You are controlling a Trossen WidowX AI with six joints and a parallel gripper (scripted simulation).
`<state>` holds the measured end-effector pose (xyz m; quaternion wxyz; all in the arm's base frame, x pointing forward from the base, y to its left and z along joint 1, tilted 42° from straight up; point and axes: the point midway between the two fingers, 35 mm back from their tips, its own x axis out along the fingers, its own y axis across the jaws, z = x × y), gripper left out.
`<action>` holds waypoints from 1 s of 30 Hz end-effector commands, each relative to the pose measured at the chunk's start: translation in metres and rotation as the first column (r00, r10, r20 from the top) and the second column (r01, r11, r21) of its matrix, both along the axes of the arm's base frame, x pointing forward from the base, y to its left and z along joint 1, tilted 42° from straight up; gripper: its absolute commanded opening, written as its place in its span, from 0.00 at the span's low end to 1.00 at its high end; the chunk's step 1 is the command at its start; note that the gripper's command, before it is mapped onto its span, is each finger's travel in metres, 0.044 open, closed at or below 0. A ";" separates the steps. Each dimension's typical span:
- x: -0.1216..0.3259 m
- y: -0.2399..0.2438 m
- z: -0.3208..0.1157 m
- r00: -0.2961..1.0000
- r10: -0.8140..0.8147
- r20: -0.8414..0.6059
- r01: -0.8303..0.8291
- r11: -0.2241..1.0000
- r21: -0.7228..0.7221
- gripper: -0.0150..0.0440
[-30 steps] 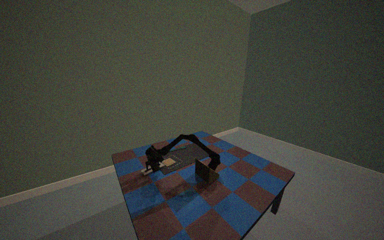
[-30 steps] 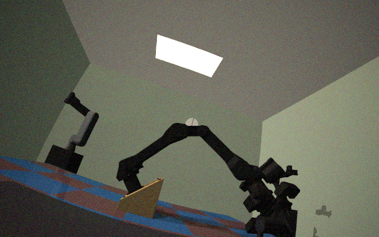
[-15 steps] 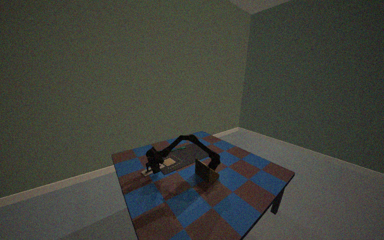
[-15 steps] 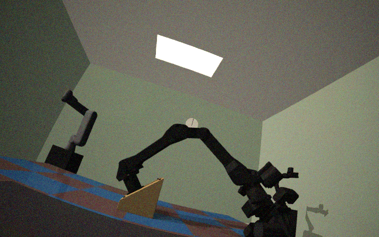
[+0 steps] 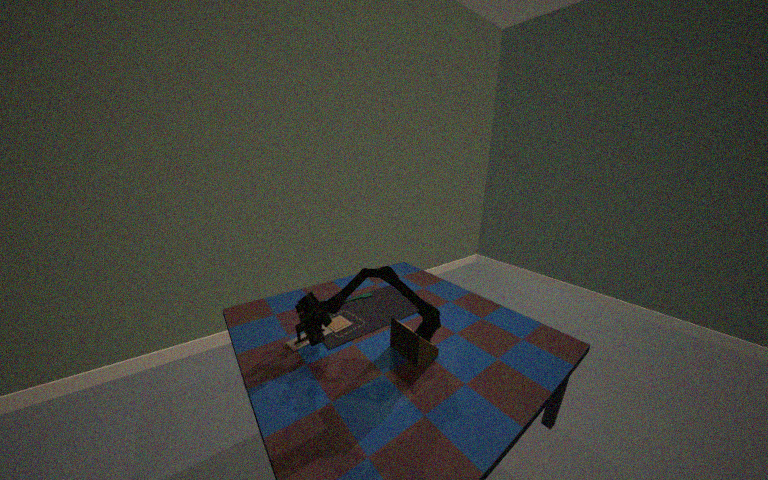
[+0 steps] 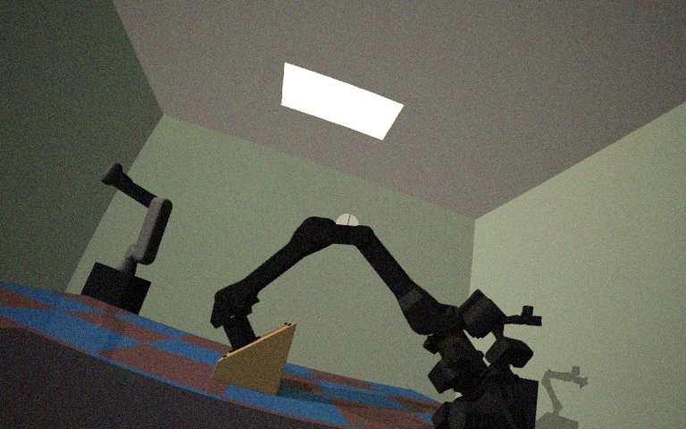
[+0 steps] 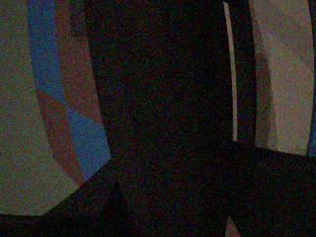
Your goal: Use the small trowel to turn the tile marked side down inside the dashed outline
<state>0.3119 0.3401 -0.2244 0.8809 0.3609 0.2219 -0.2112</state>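
The tile [image 5: 339, 323], pale orange, lies flat on the dark mat [image 5: 390, 305], within or across the dashed outline. I cannot make out its mark. My gripper [image 5: 306, 338] is low beside the mat's near left edge, left of the tile, and is shut on the trowel. A pale part of the trowel [image 5: 291, 344] shows just left of the fingers, low over the table or touching it; a broad pale surface of it [image 7: 288, 74] also shows at the right of the wrist view. The dark fingers and the dim light hide the grip.
A thin teal stick [image 5: 361, 296] lies at the mat's far side. An upright wooden panel [image 5: 403, 343] [image 6: 257, 366] stands beside my arm's base on the checkered table [image 5: 373, 410]. A second grey and black arm [image 6: 154, 230] stands in the background of the exterior view.
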 end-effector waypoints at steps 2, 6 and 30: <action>0.001 0.002 0.004 1.000 -0.004 0.002 0.004 1.000 -0.007 0.25; -0.001 0.012 0.005 1.000 -0.004 0.001 0.004 1.000 -0.006 0.25; 0.002 0.042 0.024 0.999 -0.010 -0.035 0.009 1.000 -0.020 0.25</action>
